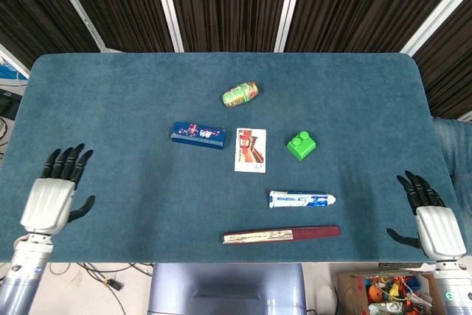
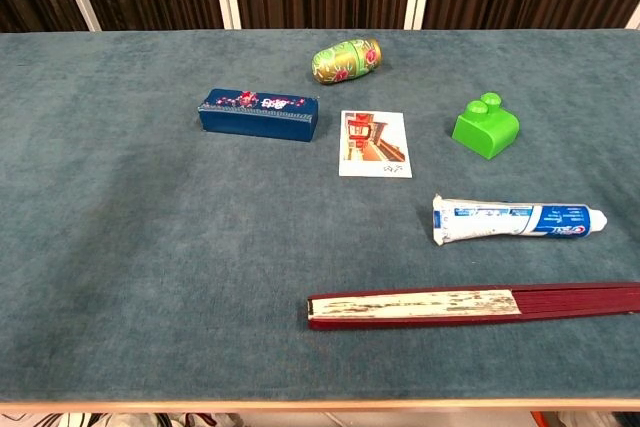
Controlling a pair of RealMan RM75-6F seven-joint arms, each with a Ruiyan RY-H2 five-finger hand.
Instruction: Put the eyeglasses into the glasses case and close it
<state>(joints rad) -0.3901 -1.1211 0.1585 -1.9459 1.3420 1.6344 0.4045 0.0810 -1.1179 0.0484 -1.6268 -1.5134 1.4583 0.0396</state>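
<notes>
A blue oblong case [image 1: 198, 135] with a flowered lid lies closed at the middle left of the table, and also shows in the chest view [image 2: 259, 113]. No eyeglasses are visible in either view. My left hand [image 1: 53, 193] hovers at the table's front left edge, far from the case, fingers spread and holding nothing. My right hand [image 1: 431, 215] hovers over the front right corner, fingers apart and empty. Neither hand shows in the chest view.
A green patterned egg-shaped tin [image 1: 240, 94] lies behind the case. A picture card [image 1: 250, 150], a green toy brick [image 1: 301, 145], a toothpaste tube [image 1: 301, 199] and a folded red fan [image 1: 281, 234] lie to the right and front.
</notes>
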